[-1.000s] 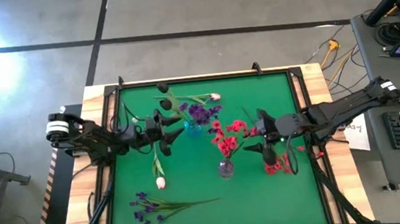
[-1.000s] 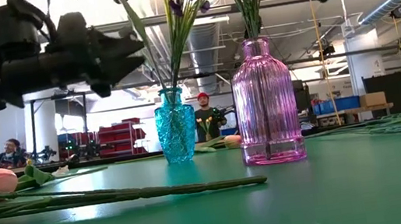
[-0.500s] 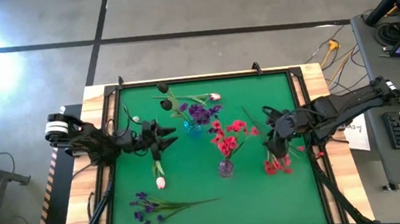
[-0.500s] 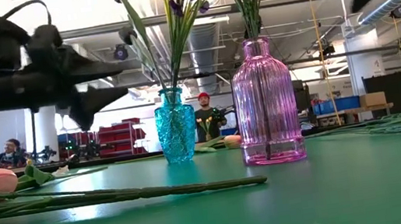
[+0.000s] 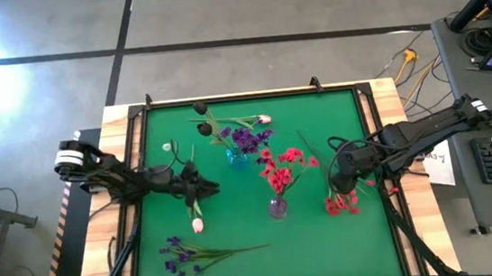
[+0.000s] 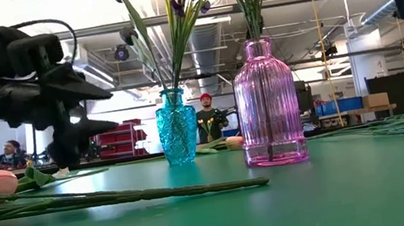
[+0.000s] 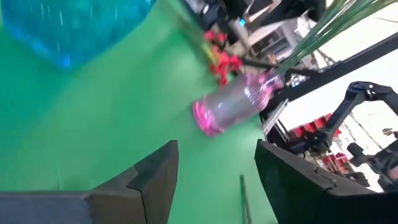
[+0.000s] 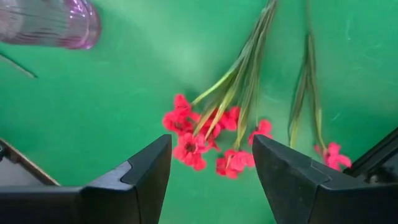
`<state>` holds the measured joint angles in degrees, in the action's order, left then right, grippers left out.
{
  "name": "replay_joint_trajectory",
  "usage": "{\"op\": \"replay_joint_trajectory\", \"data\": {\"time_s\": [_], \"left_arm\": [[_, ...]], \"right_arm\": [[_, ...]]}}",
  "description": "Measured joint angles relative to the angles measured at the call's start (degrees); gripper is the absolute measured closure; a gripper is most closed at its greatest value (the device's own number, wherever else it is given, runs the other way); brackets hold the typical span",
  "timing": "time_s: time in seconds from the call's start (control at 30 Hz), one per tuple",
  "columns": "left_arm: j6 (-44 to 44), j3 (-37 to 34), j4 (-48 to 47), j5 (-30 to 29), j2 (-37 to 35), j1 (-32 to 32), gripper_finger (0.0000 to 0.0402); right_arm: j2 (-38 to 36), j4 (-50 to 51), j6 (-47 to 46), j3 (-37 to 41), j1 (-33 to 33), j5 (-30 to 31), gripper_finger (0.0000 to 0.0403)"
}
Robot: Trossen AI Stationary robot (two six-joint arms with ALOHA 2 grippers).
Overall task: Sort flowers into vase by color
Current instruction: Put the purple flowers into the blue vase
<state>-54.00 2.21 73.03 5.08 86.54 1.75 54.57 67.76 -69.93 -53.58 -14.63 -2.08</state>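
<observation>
Overhead, the left gripper [image 5: 204, 189] hangs with fingers spread above the white-pink tulip [image 5: 197, 224] lying on the green table [image 5: 157, 246]. Spread too, the right gripper [image 8: 211, 174] hovers over loose red flowers [image 8: 205, 140] beside the pink vase [image 5: 277, 207]. Purple stems stand in the blue vase [image 6: 177, 126]; more purple flowers [image 5: 178, 258] lie near the table's front edge.

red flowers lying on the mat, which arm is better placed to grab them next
Right: its open pincer hangs directly over the red flowers. The left pincer is across the mat by the tulip.
</observation>
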Motion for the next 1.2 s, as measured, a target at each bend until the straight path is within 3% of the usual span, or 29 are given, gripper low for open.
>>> {"op": "replay_joint_trajectory", "data": {"time_s": [0.5,0.73,0.97,1.07,1.2], "left_arm": [[-4.4,10.9,-24.4,1.9,0.0,5.7,0.0199],[-6.5,11.8,-24.8,1.9,-0.2,6.2,0.0199],[-2.2,19.5,-22.4,2.2,-0.3,11.2,0.0199],[-1.4,23.7,-30.0,2.8,-0.4,12.5,0.0199],[-1.1,29.5,-48.8,2.3,-0.5,13.5,0.0199]], "right_arm": [[1.5,-0.6,-5.1,0.2,0.0,-0.4,0.0186],[4.3,-0.6,-3.6,0.4,0.0,-0.5,0.0186],[7.8,-0.8,-0.9,0.4,0.0,-1.2,0.0153],[9.3,-0.8,0.1,0.4,0.0,-0.4,0.0132],[11.1,-0.8,1.4,0.4,0.0,0.7,0.0110]]}}
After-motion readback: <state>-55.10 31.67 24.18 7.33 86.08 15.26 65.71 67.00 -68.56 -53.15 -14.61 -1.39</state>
